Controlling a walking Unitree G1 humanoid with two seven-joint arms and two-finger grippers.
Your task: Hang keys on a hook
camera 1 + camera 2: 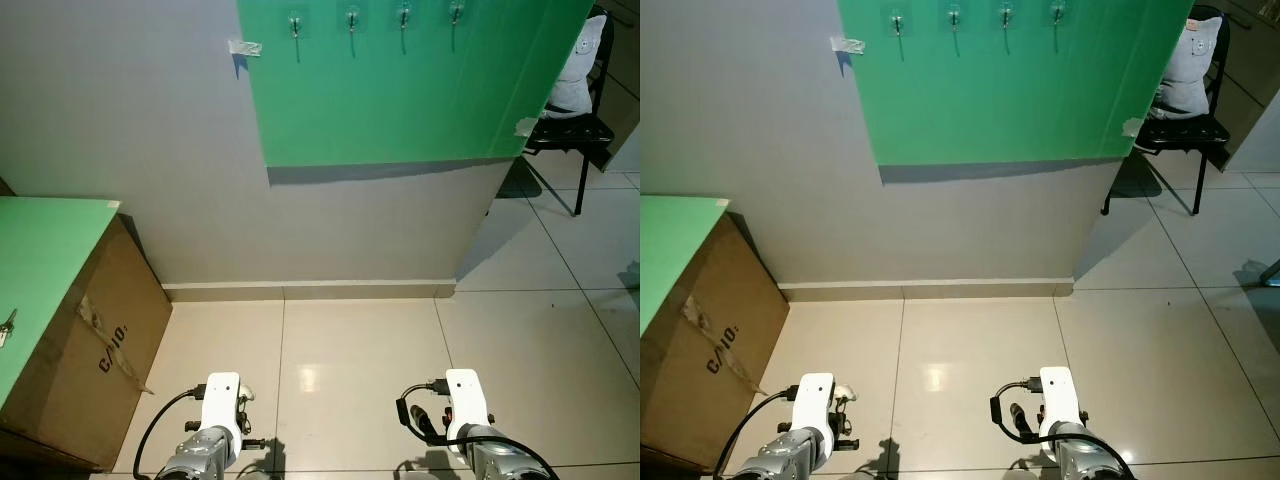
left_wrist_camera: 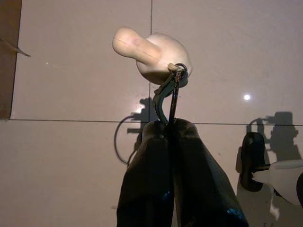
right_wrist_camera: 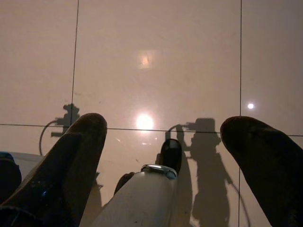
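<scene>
Down at the bottom of the left eye view, both silver arms hang low over glossy beige floor tiles [image 1: 360,350], each ending in a white wrist housing with black cables. The left end effector [image 1: 243,408] holds a small pale object just under its wrist, while the right end effector [image 1: 432,420] hangs beside it, well apart. Ahead stands a grey wall with a flat green panel [image 1: 400,90] taped to it, and four small hooks [image 1: 351,20] sit in a row along the panel's upper edge. A brown cardboard box [image 1: 95,350] with a green sheet on top stands to the left; something small and metallic lies at the sheet's edge, too small to identify. A black chair [image 1: 575,130] with a pale cushion stands at the right.

From the right eye view the same layout appears, with the hooks high on the green panel and the arms far below them.

Through the left wrist view, the left end effector's two black fingers [image 2: 147,189] are pressed together, clamping a dark metal clip and ring of the keys [image 2: 170,90], from which a smooth, rounded cream charm hangs.

Over in the right wrist view, the right end effector's fingers [image 3: 75,156] are spread wide apart above the shiny tiles, holding nothing.
</scene>
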